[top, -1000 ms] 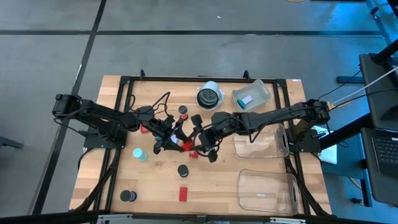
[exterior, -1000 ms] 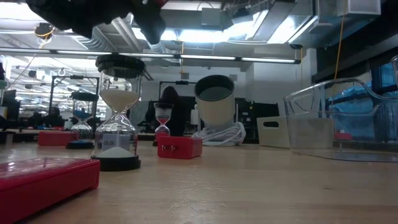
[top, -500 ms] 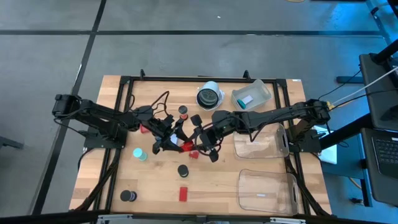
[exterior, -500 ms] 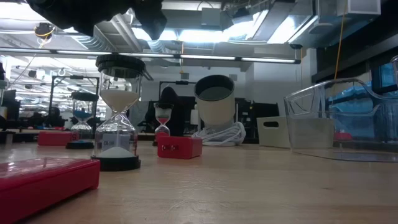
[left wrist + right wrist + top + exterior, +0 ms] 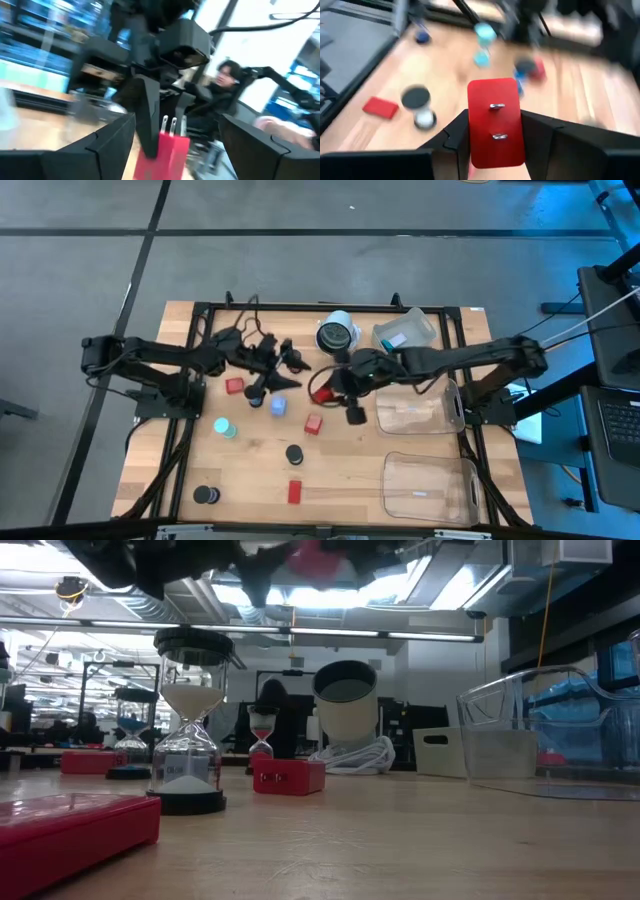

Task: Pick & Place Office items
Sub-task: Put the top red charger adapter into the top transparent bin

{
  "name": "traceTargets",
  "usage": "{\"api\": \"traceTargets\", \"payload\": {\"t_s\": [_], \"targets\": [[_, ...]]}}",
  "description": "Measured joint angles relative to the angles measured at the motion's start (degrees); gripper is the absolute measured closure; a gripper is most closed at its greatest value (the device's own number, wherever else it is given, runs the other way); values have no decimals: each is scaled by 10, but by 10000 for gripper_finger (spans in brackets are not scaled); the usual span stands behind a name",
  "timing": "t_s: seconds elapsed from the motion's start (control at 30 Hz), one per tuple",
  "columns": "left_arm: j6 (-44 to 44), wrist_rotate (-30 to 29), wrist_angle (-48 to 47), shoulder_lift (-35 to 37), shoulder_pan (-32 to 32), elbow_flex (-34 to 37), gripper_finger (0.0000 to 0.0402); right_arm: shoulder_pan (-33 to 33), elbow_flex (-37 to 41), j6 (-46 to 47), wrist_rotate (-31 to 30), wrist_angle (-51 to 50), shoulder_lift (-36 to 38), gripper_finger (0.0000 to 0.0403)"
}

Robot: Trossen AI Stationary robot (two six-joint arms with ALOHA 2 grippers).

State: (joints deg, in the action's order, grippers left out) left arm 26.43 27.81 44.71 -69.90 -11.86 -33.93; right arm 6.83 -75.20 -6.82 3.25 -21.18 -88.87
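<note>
My right gripper [image 5: 326,390] is shut on a red block [image 5: 495,125] with two small metal pins on its face, held above the table's middle; it shows blurred at the top of the low view [image 5: 318,556]. My left gripper [image 5: 274,377] is open and empty, above the table to the left of the red block, facing it [image 5: 167,150]. On the table stand a blue piece [image 5: 278,406], red blocks [image 5: 313,424] [image 5: 234,386] [image 5: 294,492], a teal round piece [image 5: 225,427] and black discs [image 5: 293,452] [image 5: 205,495], which the low view shows as hourglass tops [image 5: 188,640]. My right gripper pinches the red block by its two long sides [image 5: 473,135] between its two fingers [image 5: 451,140]. The fingers come from the table's right, slanting down. The block is lifted clear of the table, its pinned face toward the wrist camera.
A round white-and-dark bowl-like thing [image 5: 337,335] stands at the far middle. Clear plastic bins are at the far right [image 5: 405,332], the right [image 5: 420,412] and the near right [image 5: 430,485]. Cables trail by the left arm [image 5: 240,330].
My right gripper has gone with the red block toward the table's far right. My left gripper has drawn back from the block toward the far side, uncovering the blue piece.
</note>
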Motion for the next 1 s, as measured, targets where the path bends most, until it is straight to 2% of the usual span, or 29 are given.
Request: {"api": "traceTargets", "payload": {"t_s": [0.2,0.33,0.43,0.53,0.7,1.0], "targets": [[-2,0,-43,1,-53,0,119,20,-1,199,-84,-242,81,279],[-6,-6,-101,-1,-63,0,119,60,-1,351,-126,-405,99,279],[-20,-36,-127,-1,-61,0,120,93,0,449,-131,-487,97,279],[-22,-58,-141,-1,-61,0,120,112,19,546,-129,-509,95,279],[-31,-63,-151,-1,-60,0,121,116,95,718,-84,-516,95,279],[-31,-62,-151,-1,-32,1,121,106,243,800,-30,-509,95,279]]}}
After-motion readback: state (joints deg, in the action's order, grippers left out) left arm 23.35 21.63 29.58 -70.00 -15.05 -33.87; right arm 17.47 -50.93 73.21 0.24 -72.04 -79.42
